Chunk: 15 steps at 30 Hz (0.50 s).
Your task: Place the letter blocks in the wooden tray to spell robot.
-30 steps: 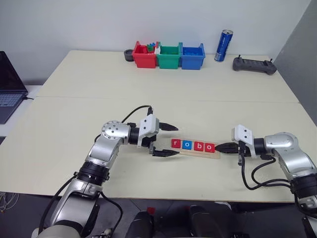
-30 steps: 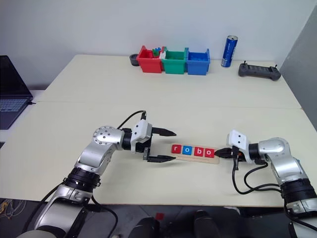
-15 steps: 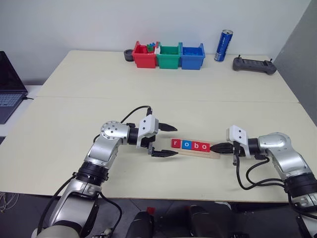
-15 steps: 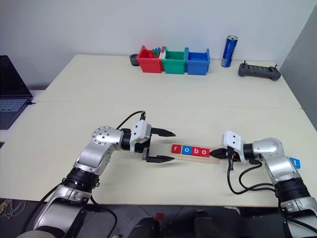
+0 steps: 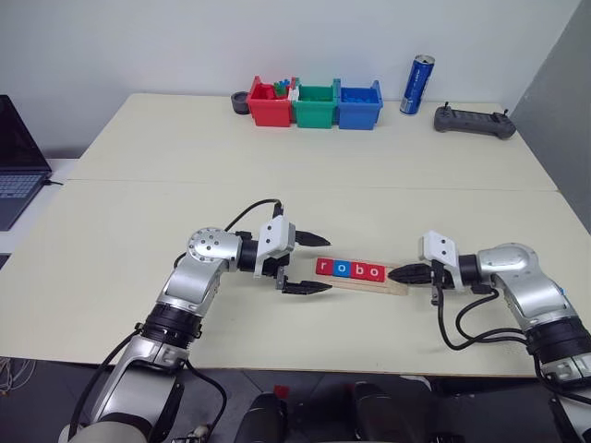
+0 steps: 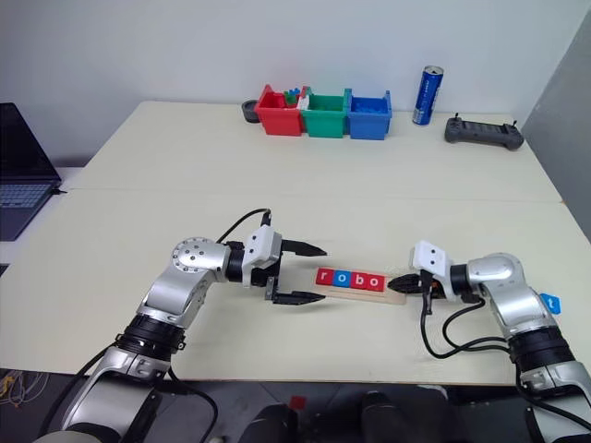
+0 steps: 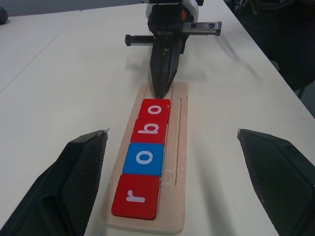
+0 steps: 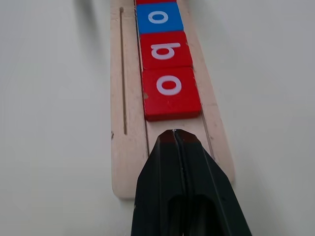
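Note:
The wooden tray (image 5: 399, 289) lies on the table's near side. In its groove sit several letter blocks in a row: red r (image 5: 323, 267), blue o (image 5: 340, 269), red b (image 5: 357, 270), red o (image 5: 374, 272). My right gripper (image 5: 395, 274) is shut, and its tip rests over the tray's bare right end, just behind the last red o (image 8: 170, 91). My left gripper (image 5: 330, 263) is open at the tray's left end, with one finger on either side of the row and nothing held. A blue t tile (image 6: 550, 302) lies on the table beyond my right arm.
At the table's far edge stand a red bin (image 5: 269, 104), a green bin (image 5: 315, 105) and a blue bin (image 5: 358, 105). Further right are a blue can (image 5: 417, 85) and a black controller (image 5: 475, 121). A laptop (image 5: 17, 161) sits at far left.
My shut right gripper has moved left along the tray, and the row of blocks has slid a little to the left. The left gripper has stayed still and open.

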{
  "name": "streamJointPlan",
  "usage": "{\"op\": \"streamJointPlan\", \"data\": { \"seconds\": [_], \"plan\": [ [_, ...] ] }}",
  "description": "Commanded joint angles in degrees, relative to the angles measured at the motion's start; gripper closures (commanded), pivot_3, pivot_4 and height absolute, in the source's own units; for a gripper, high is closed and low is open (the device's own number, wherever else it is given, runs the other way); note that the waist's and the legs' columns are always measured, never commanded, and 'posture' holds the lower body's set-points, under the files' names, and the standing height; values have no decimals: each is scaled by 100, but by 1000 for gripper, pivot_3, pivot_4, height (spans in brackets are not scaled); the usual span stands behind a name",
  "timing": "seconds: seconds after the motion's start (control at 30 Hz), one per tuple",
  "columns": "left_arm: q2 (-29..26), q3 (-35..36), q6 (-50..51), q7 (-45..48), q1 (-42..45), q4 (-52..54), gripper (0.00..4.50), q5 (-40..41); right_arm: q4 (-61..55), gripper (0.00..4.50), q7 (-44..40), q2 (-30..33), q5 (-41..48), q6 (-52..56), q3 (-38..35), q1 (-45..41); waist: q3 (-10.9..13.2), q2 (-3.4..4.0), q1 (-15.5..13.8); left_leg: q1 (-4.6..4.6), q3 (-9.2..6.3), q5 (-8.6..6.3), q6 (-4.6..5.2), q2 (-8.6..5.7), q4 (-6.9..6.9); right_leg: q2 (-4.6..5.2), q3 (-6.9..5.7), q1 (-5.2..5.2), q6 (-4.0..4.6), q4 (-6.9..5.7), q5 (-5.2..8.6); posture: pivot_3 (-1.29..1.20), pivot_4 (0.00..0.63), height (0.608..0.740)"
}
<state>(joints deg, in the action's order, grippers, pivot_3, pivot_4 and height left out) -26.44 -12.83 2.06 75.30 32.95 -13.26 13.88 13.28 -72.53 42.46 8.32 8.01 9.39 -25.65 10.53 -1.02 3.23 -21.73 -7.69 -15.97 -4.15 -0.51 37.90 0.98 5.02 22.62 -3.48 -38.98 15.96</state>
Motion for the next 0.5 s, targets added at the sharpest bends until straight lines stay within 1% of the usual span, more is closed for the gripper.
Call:
{"op": "streamJointPlan", "data": {
  "seconds": [0.03, 0.17, 0.23, 0.27, 0.3, 0.4, 0.43, 0.5],
  "plan": [
    [14, 90, -39, -46, -4, 221, 0, 97, -530, 4475, -34, 338, 268, 167, -443, 216, 0, 0, -4, -1, -1, 0, 0, 0, 0, 0, -1, 0, 0, 0, 0, 0, 150, 740],
    [96, 65, -14, -86, 9, 259, 0, 128, -1248, 4475, 400, 565, 531, 619, -1040, 643, 0, 0, -19, -2, -1, 0, 0, 0, -1, 0, 0, 0, 0, 1, 0, 0, 150, 740],
    [150, 48, 22, -119, 1, 323, 0, 164, -1766, 4475, 737, 582, 719, 1103, -1396, 962, 0, 0, -16, -2, 0, 0, 0, 0, 0, 0, 1, 0, 0, 0, 0, 0, 150, 740],
    [180, 49, 51, -138, -10, 376, 0, 196, -2073, 4314, 962, 548, 811, 1346, -1608, 1192, 0, 0, -25, -2, 1, 0, 0, 1, 0, 0, 1, 0, 0, 0, 0, 0, 150, 740],
    [228, 74, 82, -175, -19, 434, 0, 244, -2436, 4111, 1356, 400, 894, 1671, -1889, 1486, 0, -1, -31, -4, -3, 0, 0, 1, -1, 0, 0, 0, 0, 0, 0, 0, 150, 740],
    [281, 120, 177, -226, -65, 569, 0, 345, -3155, 3282, 2274, 4, 982, 2283, -2403, 2062, 0, 0, -57, -5, -6, 0, 0, 2, -2, -1, -3, 0, 0, 1, 0, 0, 150, 740],
    [289, 126, 208, -235, -74, 585, 0, 369, -3330, 2863, 2603, -155, 937, 2416, -2556, 2247, 0, 0, -53, -5, -5, 0, 0, 2, -3, -1, -1, 0, 0, 1, 0, 0, 150, 740],
    [308, 123, 228, -261, -94, 597, 0, 387, -3571, 2215, 3284, -510, 791, 2584, -2890, 2585, -1, 1, -64, -4, -1, 0, 0, -1, -2, 0, 2, 0, 0, -1, 0, 0, 150, 740]
  ]
}}
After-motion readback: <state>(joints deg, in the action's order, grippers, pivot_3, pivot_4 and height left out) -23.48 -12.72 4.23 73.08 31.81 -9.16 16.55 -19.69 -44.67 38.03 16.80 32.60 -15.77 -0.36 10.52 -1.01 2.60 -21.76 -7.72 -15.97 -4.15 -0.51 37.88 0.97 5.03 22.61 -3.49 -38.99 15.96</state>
